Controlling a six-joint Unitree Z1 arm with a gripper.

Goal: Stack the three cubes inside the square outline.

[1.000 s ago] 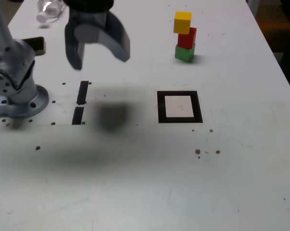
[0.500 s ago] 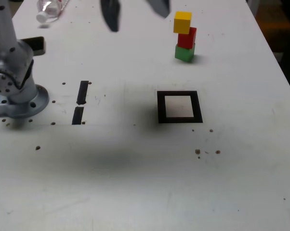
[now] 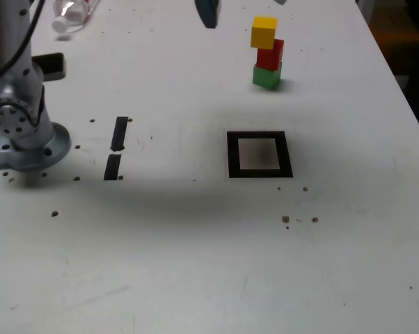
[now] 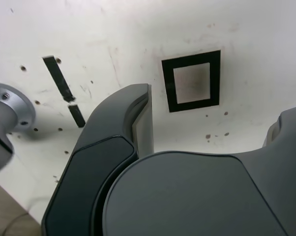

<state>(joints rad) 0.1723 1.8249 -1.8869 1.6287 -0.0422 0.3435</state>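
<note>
The three cubes stand in one tilted-looking column on the white table: yellow cube [image 3: 264, 32] on red cube [image 3: 270, 54] on green cube [image 3: 266, 76]. The column is beyond the square outline [image 3: 259, 154], not inside it. The outline's white centre holds nothing, and it shows again in the wrist view [image 4: 191, 81]. My gripper [image 4: 217, 105] hangs high over the table, open wide with nothing between its fingers. In the exterior view one dark fingertip [image 3: 207, 14] shows at the top edge, left of the yellow cube, and a sliver of the other above it. The cubes do not appear in the wrist view.
The arm's round metal base [image 3: 25, 136] sits at the exterior view's left. Two short black tape strips [image 3: 116, 147] lie between the base and the outline. A clear plastic item [image 3: 74, 12] and a dark object [image 3: 53, 64] lie far left. Small brown specks dot the table.
The gripper has risen and swung to the exterior view's right, from above the tape strips towards the cube column, mostly leaving the frame. Its shadow now falls over the outline. The cubes have not moved.
</note>
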